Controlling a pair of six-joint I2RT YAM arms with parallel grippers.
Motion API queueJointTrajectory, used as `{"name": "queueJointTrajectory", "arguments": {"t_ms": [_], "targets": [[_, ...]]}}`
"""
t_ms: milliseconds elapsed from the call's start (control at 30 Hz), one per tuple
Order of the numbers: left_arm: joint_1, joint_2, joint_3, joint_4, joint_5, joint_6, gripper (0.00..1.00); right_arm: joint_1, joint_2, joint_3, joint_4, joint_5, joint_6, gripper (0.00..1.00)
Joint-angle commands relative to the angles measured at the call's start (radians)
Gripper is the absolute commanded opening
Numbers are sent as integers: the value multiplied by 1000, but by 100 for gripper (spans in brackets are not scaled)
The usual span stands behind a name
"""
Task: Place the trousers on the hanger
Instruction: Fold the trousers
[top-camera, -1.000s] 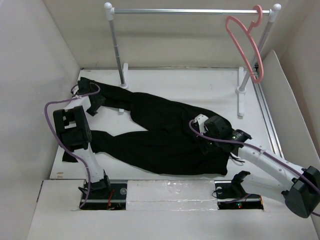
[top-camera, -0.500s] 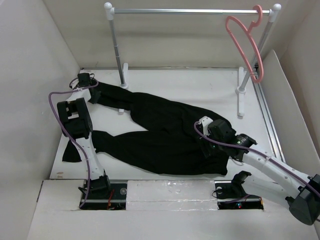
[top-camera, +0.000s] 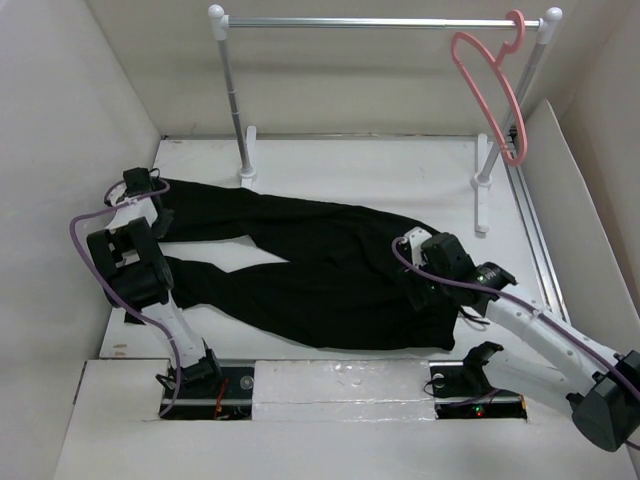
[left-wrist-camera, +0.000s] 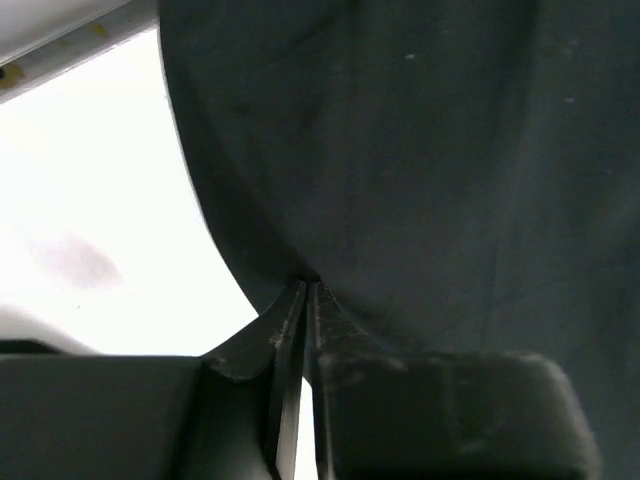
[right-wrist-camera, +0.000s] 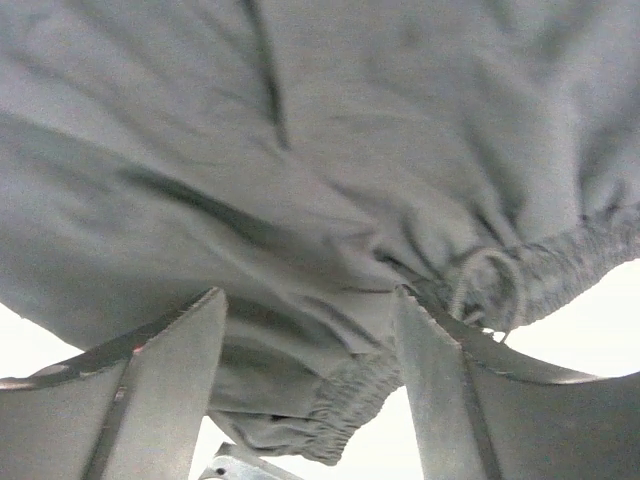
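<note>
The black trousers (top-camera: 320, 265) lie flat across the table, legs pointing left and waist to the right. My left gripper (top-camera: 152, 205) is at the end of the far leg. In the left wrist view it (left-wrist-camera: 308, 285) is shut, pinching a fold of the trousers (left-wrist-camera: 430, 150). My right gripper (top-camera: 425, 290) sits over the waist. In the right wrist view it (right-wrist-camera: 308, 295) is open, its fingers (right-wrist-camera: 170, 370) straddling the gathered waistband of the trousers (right-wrist-camera: 300, 150), with the drawstring (right-wrist-camera: 487, 275) beside it. The pink hanger (top-camera: 490, 90) hangs from the right end of the rail.
A silver rail (top-camera: 380, 22) on two white posts (top-camera: 236, 100) spans the back of the table. White walls close in the left and right sides. A metal track (top-camera: 535, 230) runs along the right wall.
My left gripper closed on the end of the far leg and drew it left and nearer, straightening that leg. My right gripper shifted slightly over the waist and its jaws widened a little.
</note>
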Motion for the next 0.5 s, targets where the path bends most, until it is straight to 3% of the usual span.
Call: {"name": "queueJointTrajectory", "arguments": {"t_ms": [0,100,167,233,400,467], "targets": [[-12,-58,18,-43,-23,41,4,-58,-7,47,32,-14,-60,74],[-22,-111,65,-60,62,82,15,-164,45,93,64,-42,-94,80],[-32,-133,64,-50,70,93,16,-222,60,107,78,-46,-97,81],[-77,-200,47,-25,98,102,26,-293,71,107,122,-48,-85,83],[-166,-346,-54,85,268,84,35,-605,83,58,236,-109,-29,86],[-273,-378,-79,110,271,94,42,-695,94,30,287,-155,-20,86]]}}
